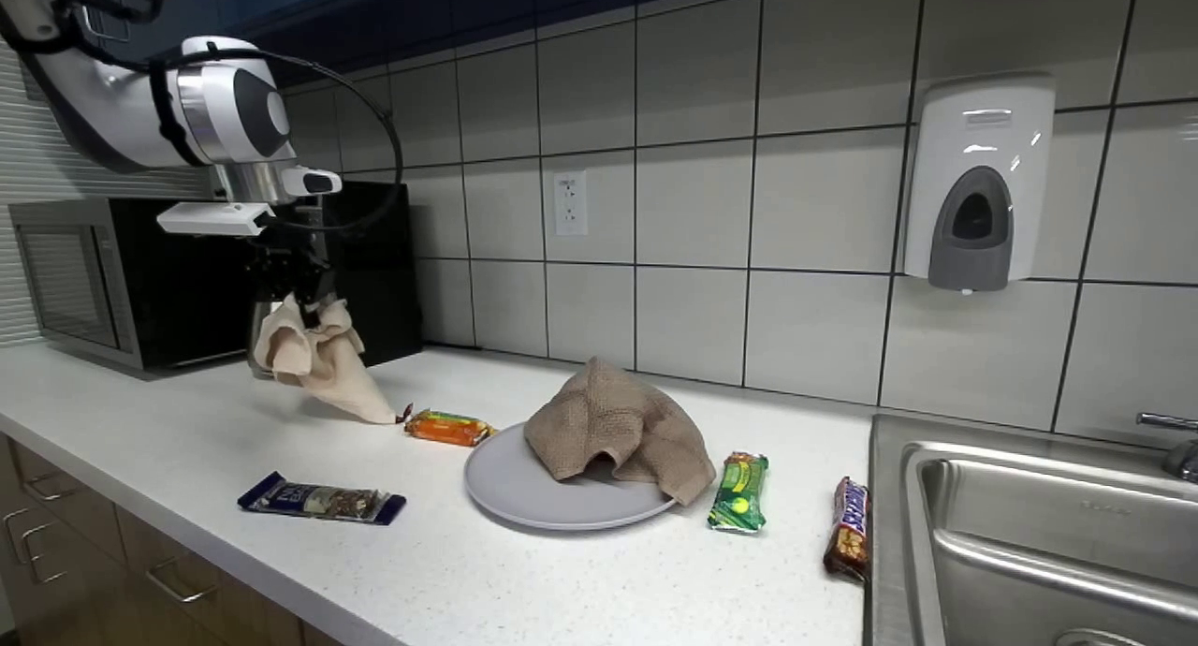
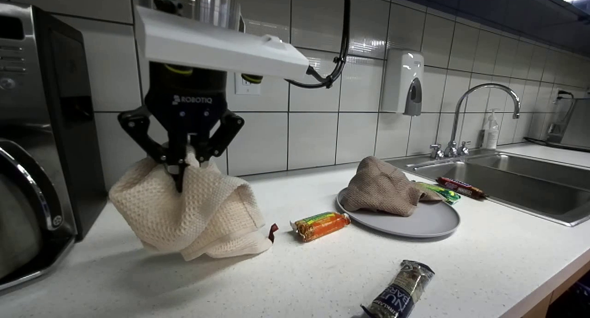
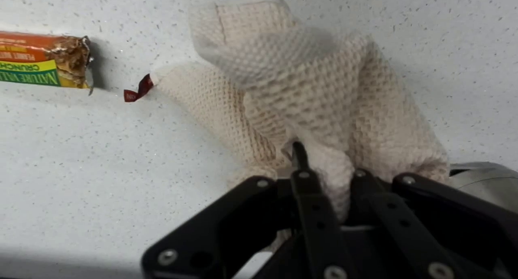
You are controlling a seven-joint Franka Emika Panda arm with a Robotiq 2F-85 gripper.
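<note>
In an exterior view, fingers point(image 2: 179, 176) pinching a cream towel point(image 2: 193, 212) over the worktop point(image 2: 286, 281) beside a microwave point(image 2: 71, 101); in an exterior view, brown towel point(image 1: 608, 421) hogs the grey plate point(image 1: 562, 512), green-wrapped bar point(image 1: 739, 491) alongside; wrist view: red strip point(image 3: 142, 87) between cream towel and Nature Valley bar point(image 3: 40, 60).

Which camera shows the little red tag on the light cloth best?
The wrist view: it shows the red tag close up at a corner of the cream cloth, with its bend and tiny letters visible. In both exterior views the tag is just a small dark sliver, with no readable letters.
</note>
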